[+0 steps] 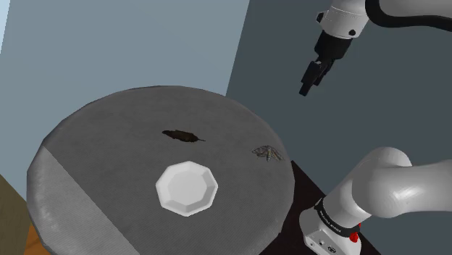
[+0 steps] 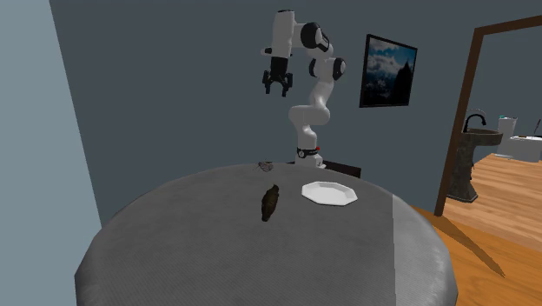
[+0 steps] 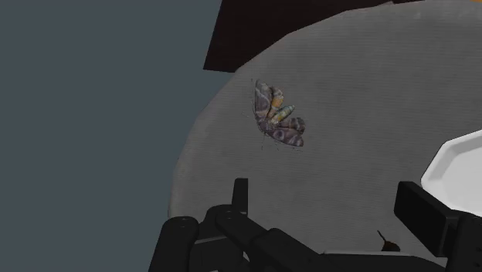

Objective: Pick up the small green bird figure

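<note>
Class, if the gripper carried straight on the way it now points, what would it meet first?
The gripper would probably meet bare table first, between the moth and the plate, not the bird; depth is unclear.

A worktop [image 1: 94, 130] carries three things. A bird figure [image 1: 182, 135] lies near its middle. A plate [image 1: 187, 188] sits toward the shoulder view's bottom, apart from the bird figure. A moth figure [image 1: 266, 152] lies by the right edge, with the gripper [image 1: 307, 85] high above that edge.
</note>
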You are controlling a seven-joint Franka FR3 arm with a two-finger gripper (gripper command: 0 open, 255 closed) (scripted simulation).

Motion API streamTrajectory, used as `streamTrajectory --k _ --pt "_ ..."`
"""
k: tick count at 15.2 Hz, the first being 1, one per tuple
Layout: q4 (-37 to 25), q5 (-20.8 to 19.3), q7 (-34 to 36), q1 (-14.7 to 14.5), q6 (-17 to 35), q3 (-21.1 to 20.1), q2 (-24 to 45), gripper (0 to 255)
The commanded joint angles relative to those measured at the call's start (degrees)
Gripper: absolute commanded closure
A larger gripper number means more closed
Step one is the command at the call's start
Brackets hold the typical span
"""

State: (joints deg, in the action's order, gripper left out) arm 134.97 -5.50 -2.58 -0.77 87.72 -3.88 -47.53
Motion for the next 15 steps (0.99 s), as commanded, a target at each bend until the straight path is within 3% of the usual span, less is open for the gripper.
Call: streamTrajectory --k 1,15 --pt "0.0 0.0 0.0 0.0 0.0 0.0 0.0 0" --pt "-3.29 3.09 4.98 -2.23 19.11 -5.52 26.02 0"
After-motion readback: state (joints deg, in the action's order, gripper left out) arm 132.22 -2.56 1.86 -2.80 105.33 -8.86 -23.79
